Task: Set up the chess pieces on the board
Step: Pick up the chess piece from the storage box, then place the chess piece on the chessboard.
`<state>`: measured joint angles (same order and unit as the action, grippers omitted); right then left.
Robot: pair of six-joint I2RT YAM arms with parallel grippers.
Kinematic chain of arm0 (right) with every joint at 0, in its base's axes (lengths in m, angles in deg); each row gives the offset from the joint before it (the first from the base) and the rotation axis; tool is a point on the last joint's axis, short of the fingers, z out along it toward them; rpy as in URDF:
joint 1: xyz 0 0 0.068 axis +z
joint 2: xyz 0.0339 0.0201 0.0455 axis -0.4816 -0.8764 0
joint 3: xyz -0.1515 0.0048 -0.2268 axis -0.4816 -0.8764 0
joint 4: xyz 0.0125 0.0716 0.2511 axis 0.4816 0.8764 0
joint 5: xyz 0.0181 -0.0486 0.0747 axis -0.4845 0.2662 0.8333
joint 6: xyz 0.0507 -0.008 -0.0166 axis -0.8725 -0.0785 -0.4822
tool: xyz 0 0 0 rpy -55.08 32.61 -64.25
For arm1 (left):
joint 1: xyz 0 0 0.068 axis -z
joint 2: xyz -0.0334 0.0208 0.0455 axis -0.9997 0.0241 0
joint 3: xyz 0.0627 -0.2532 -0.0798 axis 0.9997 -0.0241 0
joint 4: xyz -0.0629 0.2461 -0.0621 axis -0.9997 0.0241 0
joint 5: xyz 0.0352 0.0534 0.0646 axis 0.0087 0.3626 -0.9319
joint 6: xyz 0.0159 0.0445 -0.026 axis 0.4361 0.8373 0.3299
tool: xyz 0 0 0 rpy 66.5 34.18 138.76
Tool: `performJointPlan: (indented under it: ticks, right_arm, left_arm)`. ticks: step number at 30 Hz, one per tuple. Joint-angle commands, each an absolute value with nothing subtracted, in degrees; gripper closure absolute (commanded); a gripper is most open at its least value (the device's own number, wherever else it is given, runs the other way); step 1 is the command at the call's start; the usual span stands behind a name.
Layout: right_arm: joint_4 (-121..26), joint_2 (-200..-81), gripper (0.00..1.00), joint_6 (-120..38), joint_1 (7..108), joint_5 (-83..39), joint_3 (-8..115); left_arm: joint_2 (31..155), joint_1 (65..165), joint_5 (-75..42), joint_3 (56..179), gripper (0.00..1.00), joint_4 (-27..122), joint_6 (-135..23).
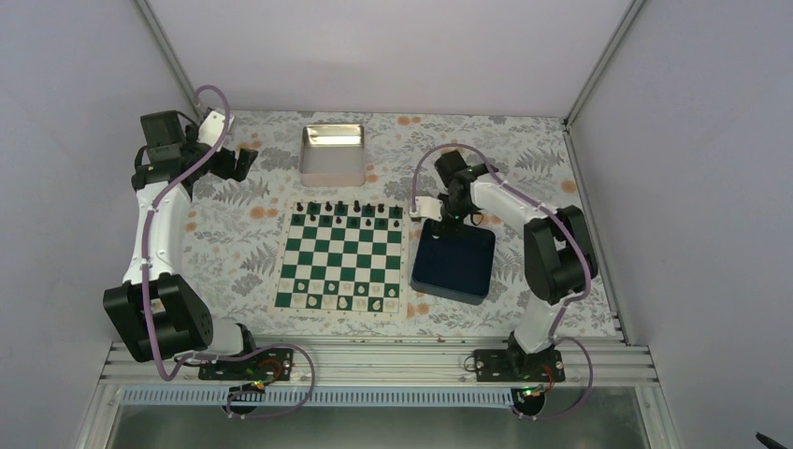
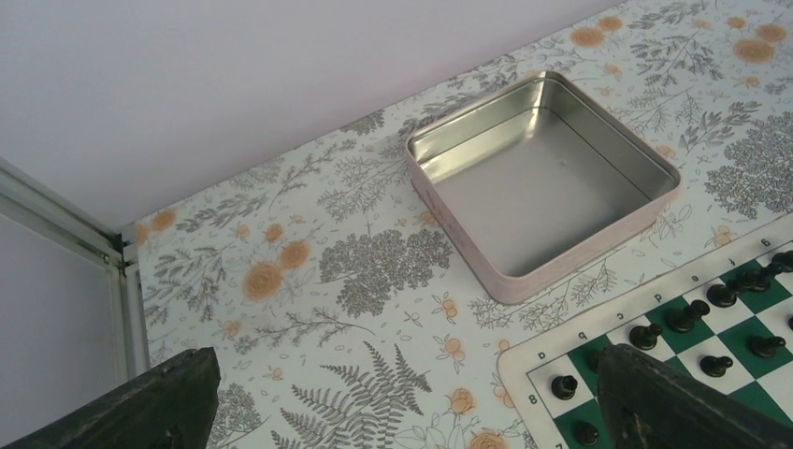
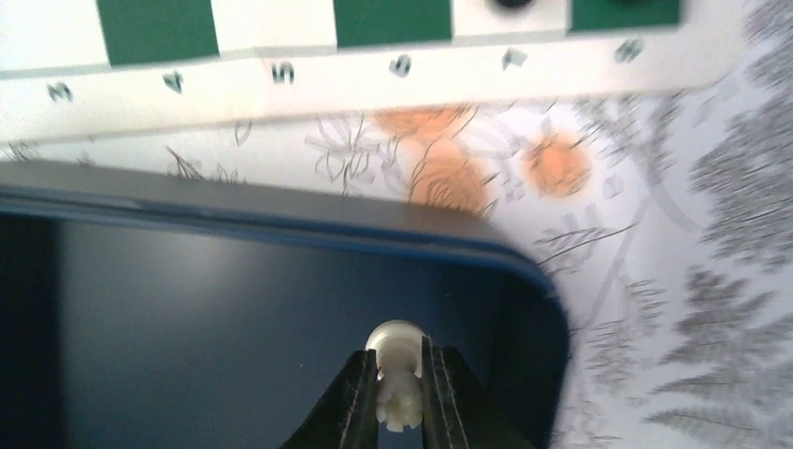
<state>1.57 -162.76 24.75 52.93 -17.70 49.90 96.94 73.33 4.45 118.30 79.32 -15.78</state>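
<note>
- Right gripper (image 3: 397,355) pinches a cream chess piece (image 3: 396,374) by its body, and the round base pokes down past the fingertips
- The held piece is over the dark floor of the blue tray (image 1: 482,281), close to one corner; the tray rim lies between it and the board (image 1: 341,262)
- Left gripper (image 2: 402,416) is spread wide and holds nothing, beside the metal tin (image 2: 561,267)
- Black pieces (image 1: 341,208) line the board's far edge, and other cream pieces (image 1: 341,301) stand on its near rows
- The board's border reads 3, 4, 5; the digits beyond are blurred

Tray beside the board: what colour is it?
The tray is dark blue, shown best in the top external view.
</note>
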Motion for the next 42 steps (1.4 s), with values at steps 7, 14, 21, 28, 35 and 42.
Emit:
performJointPlan:
  ticks: [7, 14, 21, 28, 35, 42]
  right_arm:
    - [14.71, -161.49, 0.91, 22.20, 63.20, -19.71, 68.28]
    - [17.49, -171.34, 0.90, 20.01, 76.74, -19.87, 82.98]
    - [19.11, -186.16, 0.91, 19.60, 87.91, -19.15, 100.18]
    - [16.66, -194.34, 0.91, 20.03, 95.67, -18.13, 109.56]
    - [11.92, -197.26, 0.91, 19.80, 99.45, -16.18, 109.45]
    - [7.97, -200.07, 0.91, 19.08, 100.51, -15.59, 109.43]
  left_arm:
    - [96.59, 69.66, 5.83, 122.39, 0.00, 82.11, -12.45]
    - [95.78, 65.36, 4.96, 123.55, 0.00, 84.29, -10.91]
    - [95.28, 60.56, 4.36, 123.75, 0.00, 87.40, -8.26]
    - [94.93, 56.75, 4.46, 122.93, 0.00, 89.92, -4.85]
    - [93.07, 53.79, 6.47, 119.87, 0.00, 90.46, -2.20]
    - [92.52, 52.27, 8.97, 118.31, 0.00, 90.50, -1.34]
